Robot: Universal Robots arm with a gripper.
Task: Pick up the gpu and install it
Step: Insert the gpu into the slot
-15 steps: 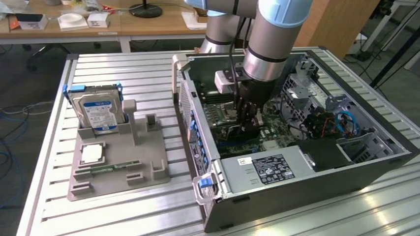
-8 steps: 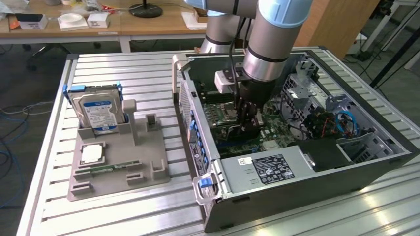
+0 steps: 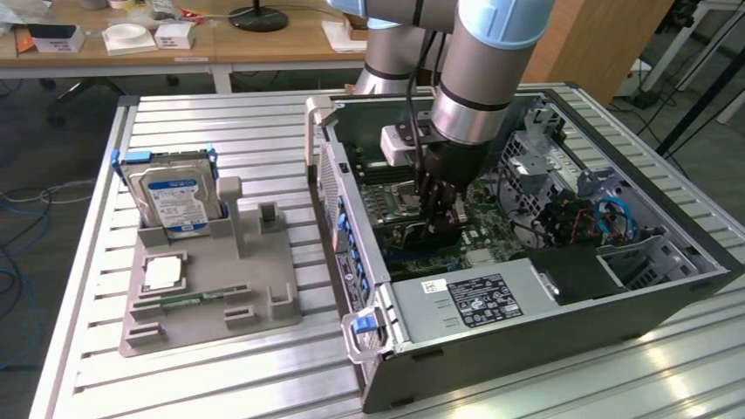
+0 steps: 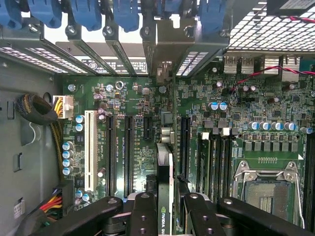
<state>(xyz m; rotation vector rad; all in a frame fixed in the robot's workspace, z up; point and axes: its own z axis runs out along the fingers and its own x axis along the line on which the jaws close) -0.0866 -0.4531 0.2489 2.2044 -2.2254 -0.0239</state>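
My gripper (image 3: 440, 218) reaches down into the open computer case (image 3: 652, 297), just above the green motherboard (image 3: 402, 249). It is opening around the gpu (image 3: 442, 234), a thin dark card that stands on edge between the fingers. In the wrist view the gpu (image 4: 165, 167) shows edge-on, with a green logo, between the black fingers (image 4: 143, 214) of the gripper (image 4: 167, 216). The card's silver end bracket (image 4: 165, 73) points toward the case's rear slot openings. The card stands over the motherboard (image 4: 147, 98) between two long black expansion slots (image 4: 128, 147). I cannot tell whether it touches a slot.
A grey parts holder (image 3: 268, 301) on the slatted table carries a silver hard drive (image 3: 174, 196), a square processor chip (image 3: 163, 272) and a memory stick (image 3: 192, 298). Inside the case are a power supply (image 3: 489, 297), cable bundles (image 4: 37, 110), blue slot latches (image 4: 93, 12) and a processor socket (image 4: 270, 189).
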